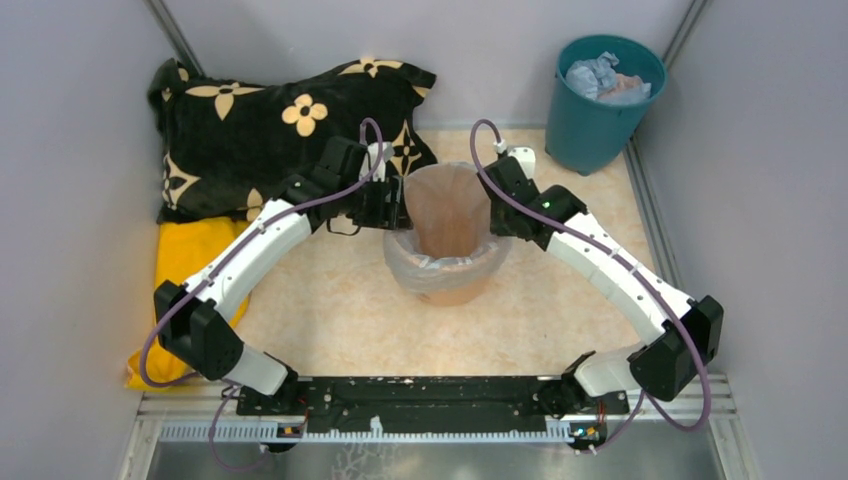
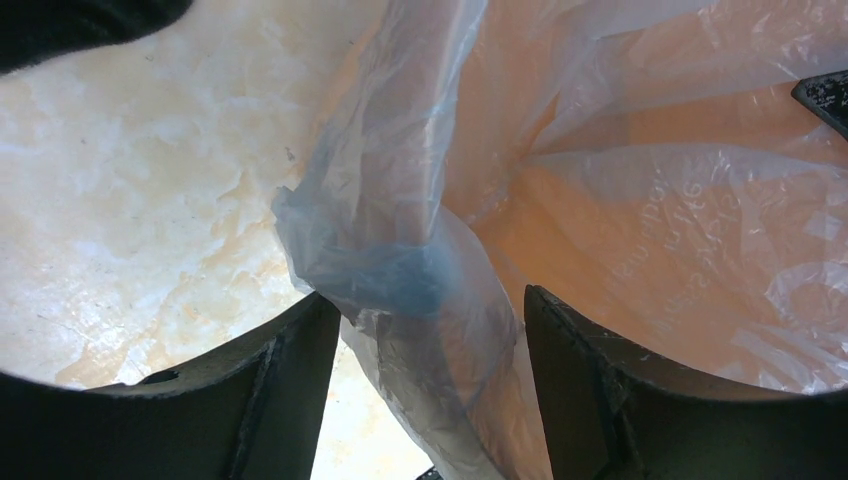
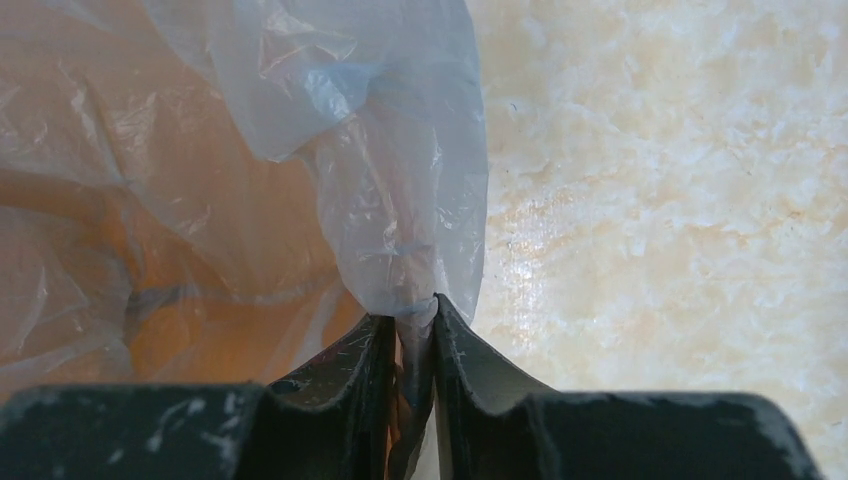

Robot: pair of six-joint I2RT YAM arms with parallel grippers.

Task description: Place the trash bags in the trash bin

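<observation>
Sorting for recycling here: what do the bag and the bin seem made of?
The bag looks like thin plastic film, pale blue, see-through, glossy: it crinkles and bunches. The bin seems rigid plastic, peach-orange, smooth; mostly seen through film, so its finish is unsure.

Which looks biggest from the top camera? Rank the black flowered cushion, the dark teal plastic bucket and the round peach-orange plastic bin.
1. black flowered cushion: clearly largest.
2 and 3. dark teal plastic bucket and round peach-orange plastic bin: about alike. The see-through plastic bag over the bin blurs its outline, so no ranking.
</observation>
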